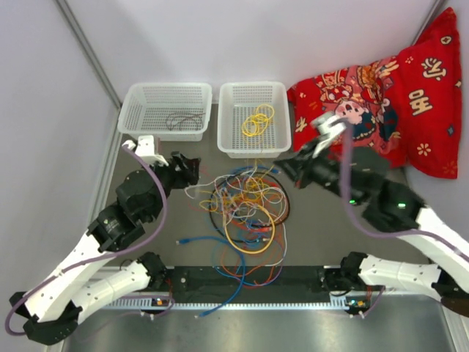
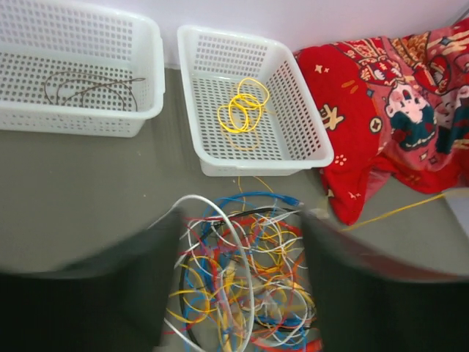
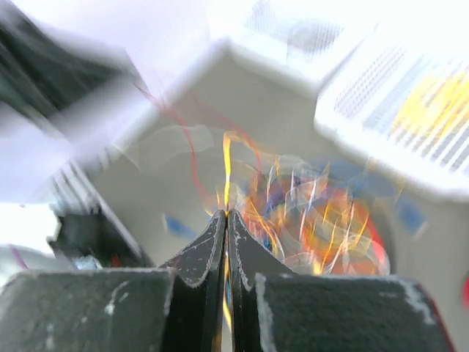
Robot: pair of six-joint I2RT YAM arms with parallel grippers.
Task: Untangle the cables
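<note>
Left gripper (image 1: 192, 170) and right gripper (image 1: 289, 171) flank the cable tangle (image 1: 245, 213) on the grey table (image 1: 322, 235), seen overhead. Left wrist: jaws apart, high above the table, left of the tangle. Right wrist, blurry: fingers pinched tight on one yellow cable (image 3: 227, 165).

The overhead camera sits above and behind my arm bases, looking down on the whole counter (image 1: 322, 235): cables (image 1: 245, 213), left basket (image 1: 165, 134), right basket (image 1: 253, 150), red cloth (image 1: 381, 95). My left wrist camera looks forward, from well above the heap, past my left pincer (image 2: 242, 220) toward both baskets and the back wall (image 2: 330, 18). My right wrist camera sits very near, tilted and blurred, sighting along my right pincer (image 3: 226, 214) into the heap. All three views share the cables and the right basket.
</note>
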